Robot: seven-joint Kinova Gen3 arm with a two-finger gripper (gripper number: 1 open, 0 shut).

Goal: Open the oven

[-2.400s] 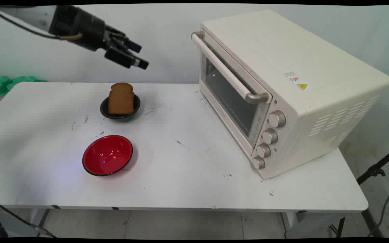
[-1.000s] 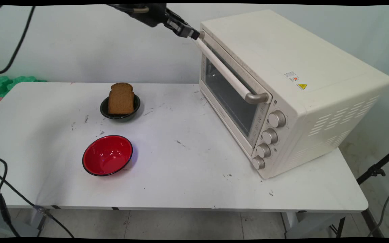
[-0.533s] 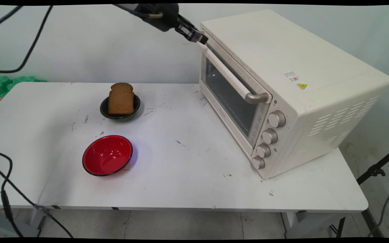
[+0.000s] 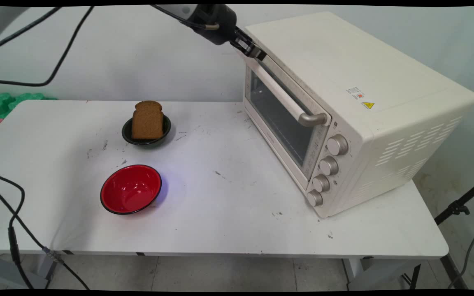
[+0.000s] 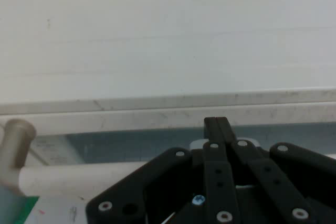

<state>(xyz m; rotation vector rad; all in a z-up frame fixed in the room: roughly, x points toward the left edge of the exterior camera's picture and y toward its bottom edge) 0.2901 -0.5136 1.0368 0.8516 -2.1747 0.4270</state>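
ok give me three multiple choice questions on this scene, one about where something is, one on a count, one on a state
1. Where is the end effector?
A. over the red bowl
B. at the far end of the oven door handle, by the oven's top edge
C. beside the knobs

2. How many knobs does the toaster oven have on its front?
A. two
B. four
C. six

3. What state is the oven door in?
A. closed
B. hanging fully open
C. taken off

Answers:
1. B, the main view shows it at the far end of the handle.
2. B, four stand in a column beside the door.
3. A, the door lies flush with the oven's front.
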